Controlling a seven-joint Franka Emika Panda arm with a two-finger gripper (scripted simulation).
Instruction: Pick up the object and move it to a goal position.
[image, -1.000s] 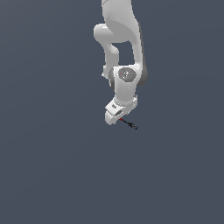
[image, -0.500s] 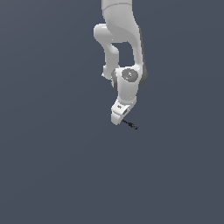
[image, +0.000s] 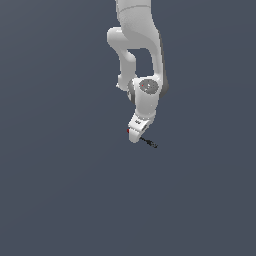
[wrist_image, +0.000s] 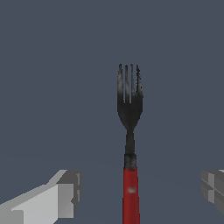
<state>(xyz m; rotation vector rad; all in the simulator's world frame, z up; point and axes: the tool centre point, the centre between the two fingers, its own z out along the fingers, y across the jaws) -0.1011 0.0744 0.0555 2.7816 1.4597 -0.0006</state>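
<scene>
The object is a small fork with a red handle and a black head and tines. In the exterior view its black end (image: 149, 143) sticks out from under the white gripper (image: 135, 135), with a speck of red at the gripper's other side. In the wrist view the fork (wrist_image: 130, 131) lies straight between the two fingers, the red handle nearest the camera. The gripper (wrist_image: 140, 189) is open, with one finger (wrist_image: 65, 192) and the other (wrist_image: 213, 186) well apart on either side of the handle, not touching it.
A plain dark grey floor (image: 60, 190) lies all around. The white arm (image: 137, 45) reaches down from above the fork in the exterior view. No other objects show.
The wrist has turned and the gripper has come down a little closer over the fork. The fork has not moved.
</scene>
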